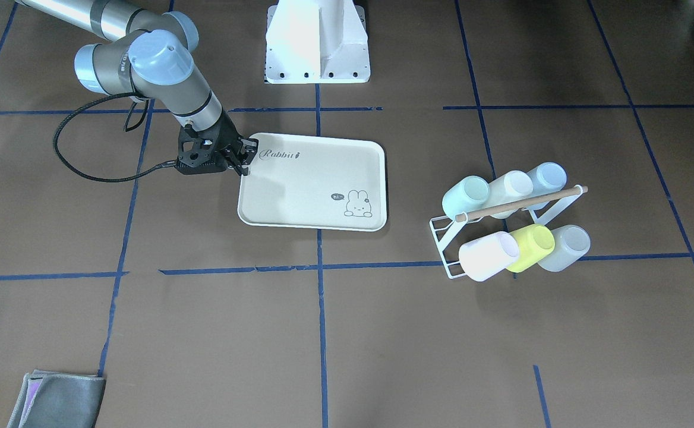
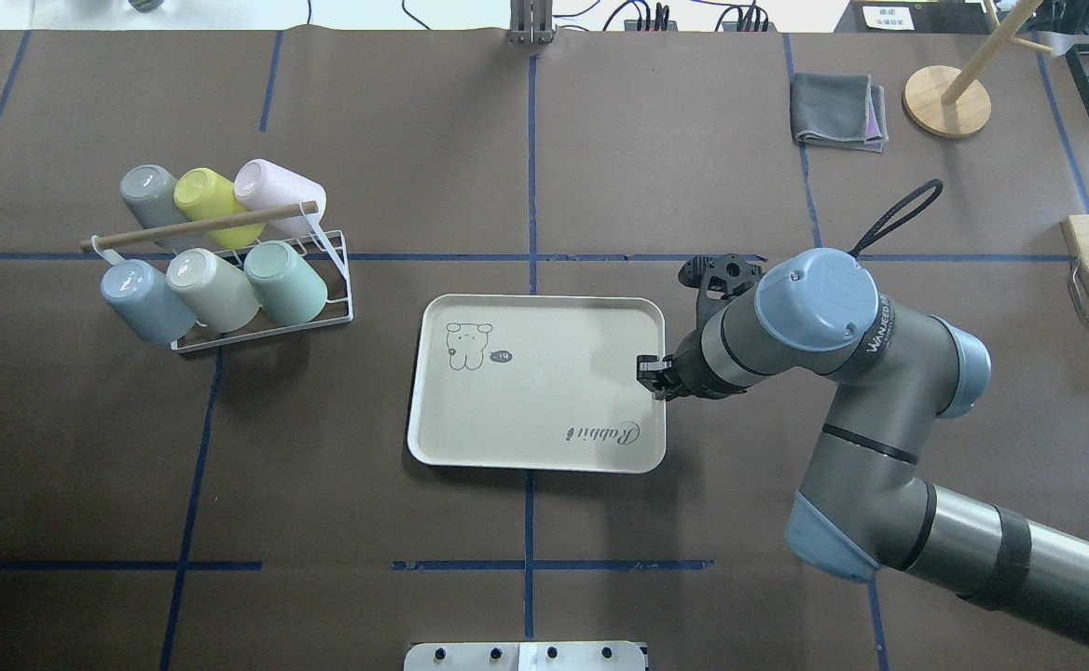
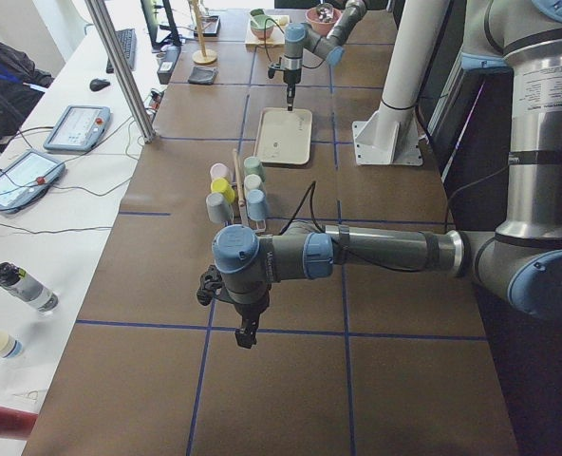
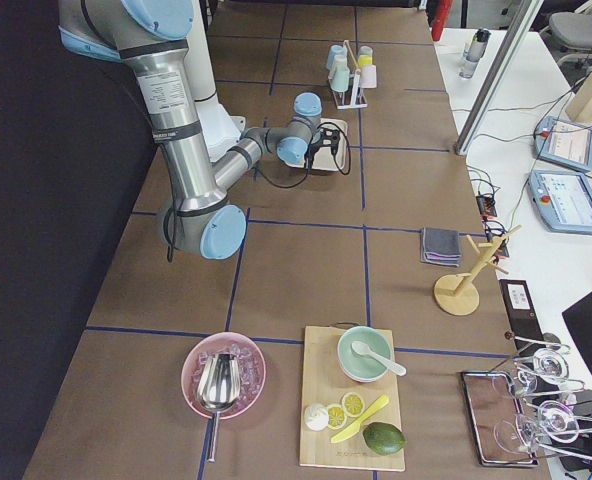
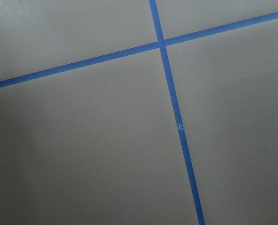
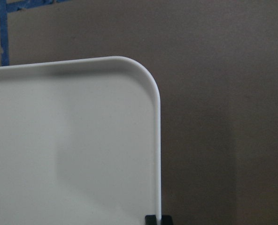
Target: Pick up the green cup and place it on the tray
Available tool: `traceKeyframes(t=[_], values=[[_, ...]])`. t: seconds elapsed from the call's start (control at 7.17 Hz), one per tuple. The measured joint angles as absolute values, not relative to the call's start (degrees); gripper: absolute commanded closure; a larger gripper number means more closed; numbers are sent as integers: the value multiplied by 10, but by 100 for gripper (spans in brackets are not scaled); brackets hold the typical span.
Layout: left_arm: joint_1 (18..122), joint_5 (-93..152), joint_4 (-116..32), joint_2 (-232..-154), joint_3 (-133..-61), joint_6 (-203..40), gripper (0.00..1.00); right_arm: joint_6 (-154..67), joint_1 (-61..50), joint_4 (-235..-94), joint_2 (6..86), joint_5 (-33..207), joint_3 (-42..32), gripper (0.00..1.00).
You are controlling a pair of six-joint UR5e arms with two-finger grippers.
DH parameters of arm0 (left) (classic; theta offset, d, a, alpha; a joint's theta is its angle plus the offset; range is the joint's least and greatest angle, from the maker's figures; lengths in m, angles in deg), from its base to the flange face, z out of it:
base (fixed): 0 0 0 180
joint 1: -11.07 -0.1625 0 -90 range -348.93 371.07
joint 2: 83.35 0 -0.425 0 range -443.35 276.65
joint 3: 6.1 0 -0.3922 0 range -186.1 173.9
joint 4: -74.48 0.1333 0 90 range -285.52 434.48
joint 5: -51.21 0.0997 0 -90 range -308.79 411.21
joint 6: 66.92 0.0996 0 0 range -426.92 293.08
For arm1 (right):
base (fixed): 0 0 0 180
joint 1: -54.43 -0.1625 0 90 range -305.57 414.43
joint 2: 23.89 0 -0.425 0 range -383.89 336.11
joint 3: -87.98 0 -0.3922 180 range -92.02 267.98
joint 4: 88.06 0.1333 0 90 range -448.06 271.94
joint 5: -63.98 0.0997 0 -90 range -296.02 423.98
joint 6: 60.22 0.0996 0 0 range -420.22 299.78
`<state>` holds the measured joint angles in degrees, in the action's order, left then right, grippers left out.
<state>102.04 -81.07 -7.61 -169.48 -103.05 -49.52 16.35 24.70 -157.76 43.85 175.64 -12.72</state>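
**Green cup on the rack, a whole tray away from the occupied hand**

The right gripper sits at the right-hand rim of the tray, fingers pinched on that edge (the wrist view shows the rim running down between them). The green cup rests tilted on the rack, end cup of the row nearer the robot and the one closest to the tray. From this gripper it lies to the robot's left, across the tray's full length. The left gripper hangs over bare table beyond the rack. I cannot tell whether it is spread or closed, but it looks the likelier arm for the cup.
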Motion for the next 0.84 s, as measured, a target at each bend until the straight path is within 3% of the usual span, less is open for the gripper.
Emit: traceKeyframes(t=[0.28, 0.42, 0.56, 0.84], values=[[1020, -811, -76, -1695, -1030, -495, 0, 165, 256, -1578, 437, 1752, -124, 98], [1020, -811, -75, -1695, -1030, -495, 0, 163, 258, -1578, 438, 1748, -121, 68], [1020, -811, -75, -1695, -1030, -495, 0, 161, 259, -1578, 439, 1744, -120, 1], [1020, -811, -76, -1695, -1030, -495, 0, 163, 258, -1578, 439, 1737, -120, 0]])
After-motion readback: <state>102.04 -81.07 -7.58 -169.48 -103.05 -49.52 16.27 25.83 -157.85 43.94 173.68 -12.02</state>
